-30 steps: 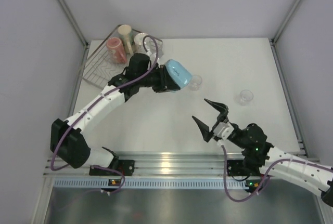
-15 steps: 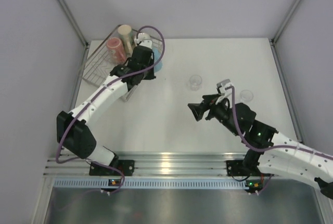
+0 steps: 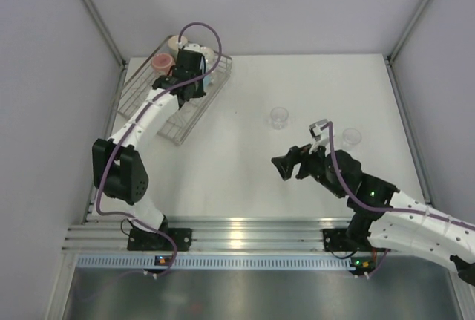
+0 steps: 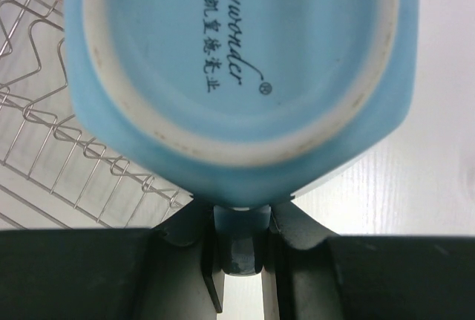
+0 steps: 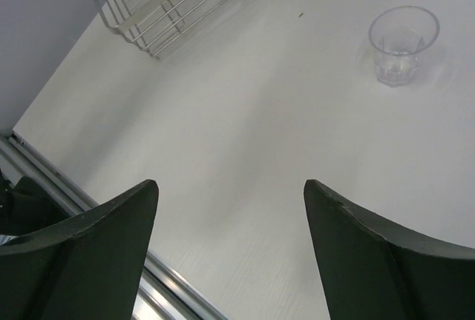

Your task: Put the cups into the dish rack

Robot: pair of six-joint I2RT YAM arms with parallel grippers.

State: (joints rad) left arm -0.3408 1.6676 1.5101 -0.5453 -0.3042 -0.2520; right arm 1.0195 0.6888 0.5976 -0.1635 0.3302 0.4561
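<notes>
Since a second ago, the left arm has been swinging from the middle of the table (image 3: 237, 90) to its far left corner, carrying the light blue cup (image 4: 237, 60) with it. The right arm has barely moved from its place, and its fingers have turned to point left.

The left gripper (image 4: 239, 220) is now hovering over the dish rack (image 3: 167, 123), a silver wire basket in that corner. Its jaws are clamping a narrow part of the light blue cup's edge. In the left wrist view the cup's printed base is facing the camera and filling most of the frame, with the rack's wires showing beneath it on the left. Whether the cup is touching the rack cannot be told.

A pink-red mug (image 3: 163, 62) is already standing in the rack's far end, and a cream mug (image 3: 177, 41) is showing just behind it, partly hidden by the arm.

The right gripper (image 5: 230, 186) is hanging above bare table near the middle, its jaws standing wide apart and gripping nothing. One clear glass (image 3: 279, 118) is standing upright on the table beyond it. A second clear glass (image 3: 351, 137) is standing further right, well apart from the first.
</notes>
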